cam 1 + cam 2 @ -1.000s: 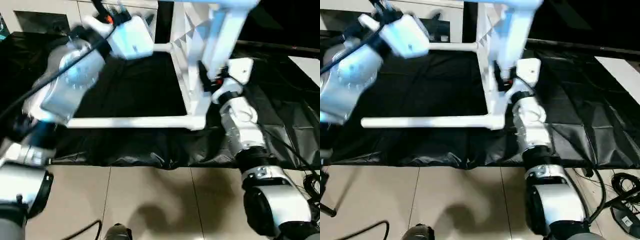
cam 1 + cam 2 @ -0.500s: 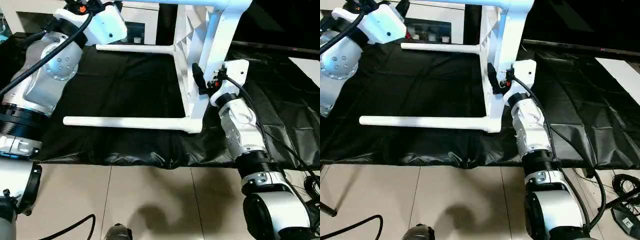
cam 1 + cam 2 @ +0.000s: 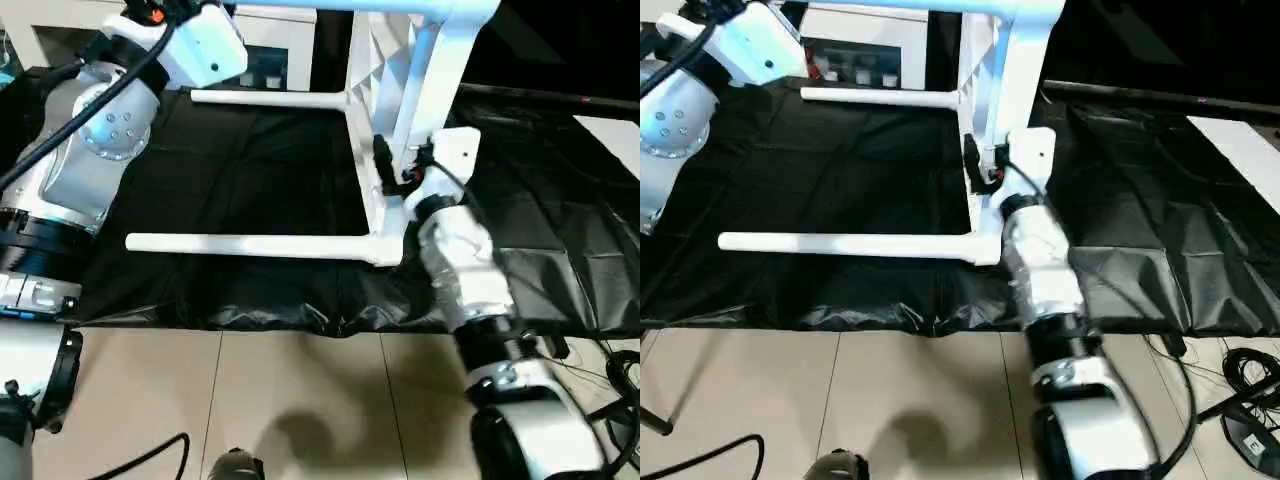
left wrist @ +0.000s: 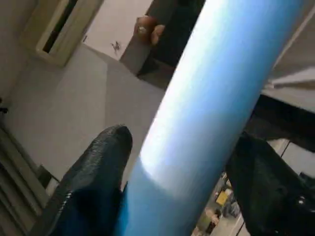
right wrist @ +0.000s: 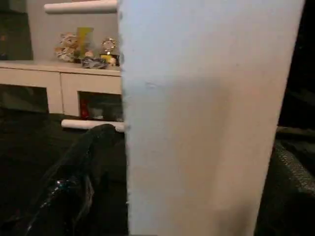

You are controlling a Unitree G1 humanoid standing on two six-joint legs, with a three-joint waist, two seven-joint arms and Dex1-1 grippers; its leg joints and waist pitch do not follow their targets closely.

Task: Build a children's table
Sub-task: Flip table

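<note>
The children's table (image 3: pixel 392 150) stood on its side on a black sheet (image 3: pixel 250 160), its top upright and edge-on, just beside the right gripper (image 3: pixel 392 165). Two of its white legs (image 3: pixel 250 245) ran level from the top, out over the sheet; one leg (image 3: pixel 270 98) lay farther back, the other nearer. A further leg (image 3: pixel 400 8) stretched level from the top of the upturned table toward the left arm.

In the right wrist view, the right gripper's fingers (image 5: pixel 74 172) stood spread on either side of a broad white part of the table (image 5: pixel 206 118), which sat between them; whether the pads pressed on it cannot be told. From the head views, this gripper sat against the table top's upright edge, above the corner socket (image 3: pixel 388 250) of the nearer leg.

In the left wrist view, the left gripper's fingers (image 4: pixel 93 172) straddled a round white leg (image 4: pixel 211 108), one finger on each side, set wide with the leg between them; firm contact cannot be told.

Behind the table, a white cabinet (image 3: pixel 865 40) with glass doors held small items on its shelves.
</note>
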